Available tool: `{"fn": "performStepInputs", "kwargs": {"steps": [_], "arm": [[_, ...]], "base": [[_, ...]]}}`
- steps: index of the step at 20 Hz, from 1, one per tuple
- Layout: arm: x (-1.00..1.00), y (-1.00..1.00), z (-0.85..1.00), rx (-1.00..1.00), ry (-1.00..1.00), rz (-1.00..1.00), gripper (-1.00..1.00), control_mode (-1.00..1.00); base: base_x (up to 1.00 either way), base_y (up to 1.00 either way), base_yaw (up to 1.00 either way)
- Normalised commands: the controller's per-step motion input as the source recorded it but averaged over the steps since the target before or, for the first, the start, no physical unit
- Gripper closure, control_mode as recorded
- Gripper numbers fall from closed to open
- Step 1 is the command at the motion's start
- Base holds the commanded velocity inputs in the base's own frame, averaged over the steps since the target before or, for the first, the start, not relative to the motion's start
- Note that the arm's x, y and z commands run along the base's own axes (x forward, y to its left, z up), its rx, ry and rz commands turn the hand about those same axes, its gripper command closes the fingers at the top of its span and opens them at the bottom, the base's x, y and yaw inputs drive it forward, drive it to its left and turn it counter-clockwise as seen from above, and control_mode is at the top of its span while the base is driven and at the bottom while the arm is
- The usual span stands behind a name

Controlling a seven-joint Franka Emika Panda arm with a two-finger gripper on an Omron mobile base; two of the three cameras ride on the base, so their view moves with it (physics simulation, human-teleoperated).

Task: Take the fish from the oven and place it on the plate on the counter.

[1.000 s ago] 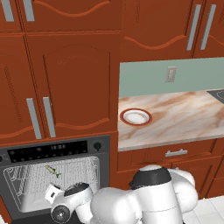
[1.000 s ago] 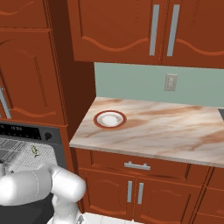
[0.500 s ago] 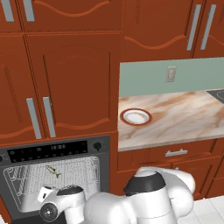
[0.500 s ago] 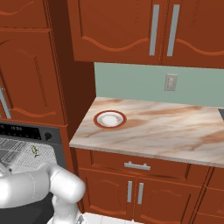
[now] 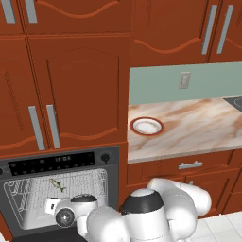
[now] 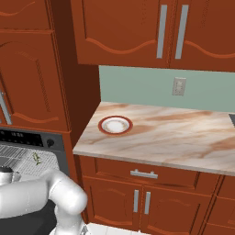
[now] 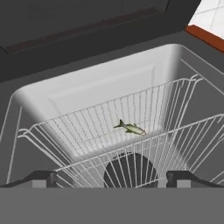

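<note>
The fish point(image 7: 130, 127) is a small greenish-yellow shape lying on the lower wire rack of the open oven point(image 5: 61, 163). It also shows in the left base view as the fish point(image 5: 57, 184) and in the right base view as the fish point(image 6: 36, 159). My gripper point(image 7: 113, 179) is open in front of the oven cavity, level with the racks, with the fish well ahead of its fingertips point(image 7: 43, 178) and the upper rack between them. The white plate point(image 5: 146, 126) with a red-brown rim sits empty on the marbled counter point(image 5: 198, 127), to the right of the oven.
The upper wire rack point(image 7: 131, 166) runs close in front of the gripper. The oven's control panel point(image 5: 56, 163) is above the cavity. Red-brown cabinets point(image 5: 71, 85) stand above the oven, and drawers with silver handles point(image 6: 143, 174) are under the counter.
My arm's elbow has swung left toward the oven, while the hand stays in front of the open cavity. Fish and plate have not moved.
</note>
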Motion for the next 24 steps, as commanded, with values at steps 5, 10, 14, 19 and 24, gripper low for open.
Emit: {"fn": "performStepInputs", "kwargs": {"steps": [5, 10, 14, 19, 24], "arm": [[0.08, 0.0, -0.06, 0.0, 0.0, 0.11, -1.0, -1.0], [-0.03, 0.0, -0.04, -0.03, 0.0, 0.0, -1.0, -1.0], [-0.01, 0.0, -0.12, -0.05, 0.0, 0.0, -1.0, -1.0], [0.0, 0.0, -0.19, -0.07, 0.0, 0.0, -1.0, -1.0], [0.0, 0.0, -0.23, -0.07, 0.0, 0.0, -1.0, -1.0]], "base": [[0.0, 0.0, 0.0], [0.0, 0.0, 0.0], [0.0, 0.0, 0.0], [0.0, 0.0, 0.0], [0.0, 0.0, 0.0]]}}
